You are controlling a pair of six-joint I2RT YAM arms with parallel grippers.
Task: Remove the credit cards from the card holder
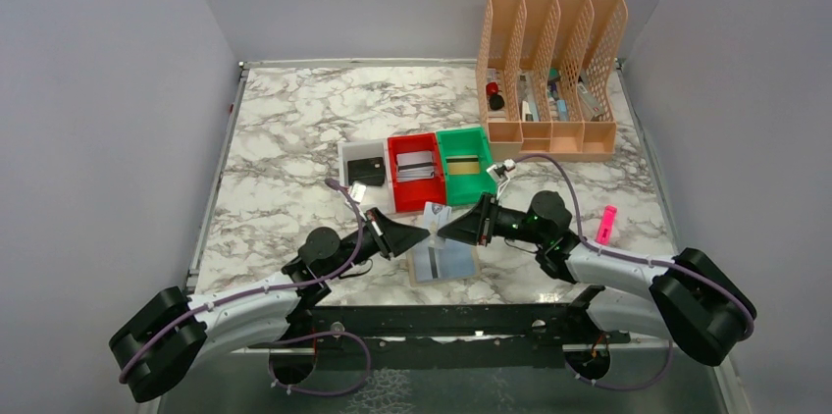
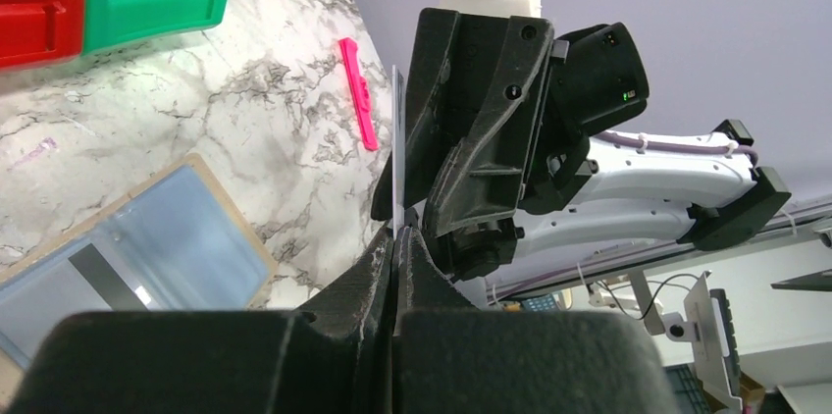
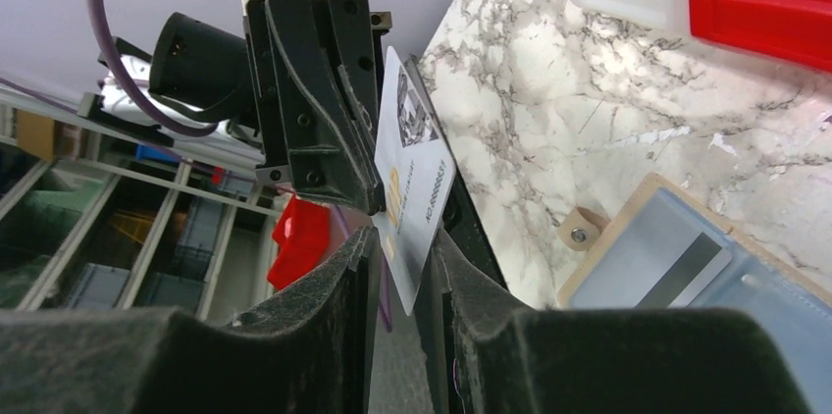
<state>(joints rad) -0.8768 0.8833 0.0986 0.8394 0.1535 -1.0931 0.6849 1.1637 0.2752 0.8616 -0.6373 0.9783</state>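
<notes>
The pale credit card [image 3: 410, 174] looks thin, light, stiff and slick, so it is best pinched flat across its faces near one edge. It stands on edge in the air above the open card holder [image 1: 443, 262], which lies on the desk [image 1: 285, 169]. The left end effector [image 2: 395, 235] is clamped on the card. The right end effector [image 3: 402, 237] straddles its other end, narrowed, but I cannot tell whether it grips. A striped card [image 3: 687, 259] sits in the holder's pocket. The white tray [image 1: 365, 171], red tray [image 1: 415, 171] and green tray [image 1: 465, 161] stand just beyond and block nothing.
</notes>
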